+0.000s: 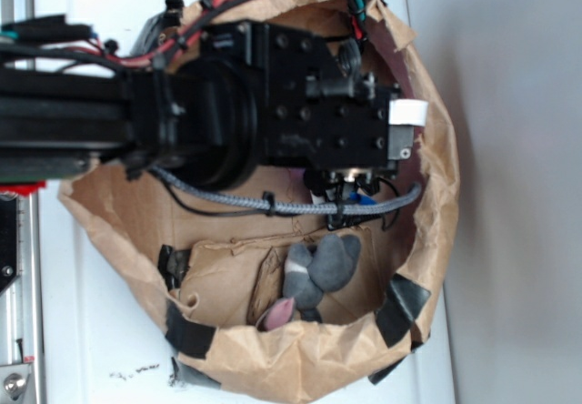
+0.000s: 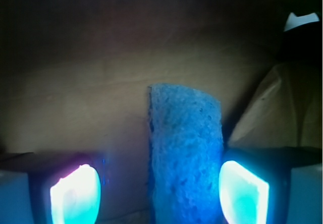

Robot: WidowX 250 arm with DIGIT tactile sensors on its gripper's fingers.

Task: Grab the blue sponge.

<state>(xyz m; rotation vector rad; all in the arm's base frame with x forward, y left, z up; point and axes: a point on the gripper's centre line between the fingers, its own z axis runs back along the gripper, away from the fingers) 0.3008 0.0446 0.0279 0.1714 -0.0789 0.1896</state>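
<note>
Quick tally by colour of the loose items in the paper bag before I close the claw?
Blue: 1, the blue sponge, standing between the open claw's fingers.
Grey and pink: 1, the plush toy.
Total: 2 visible; the arm hides part of the bag.

The arm (image 1: 136, 113) is reaching in from the left; the end effector (image 2: 159, 193) is holding its fingers (image 2: 75, 193) apart.

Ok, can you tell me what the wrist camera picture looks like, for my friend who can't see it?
A thin light-blue porous sponge stands between the two glowing blue-white fingertips of the open robot gripper, nearer the right-hand one. Behind it is dim brown cardboard, with crumpled brown paper at the right.
</note>
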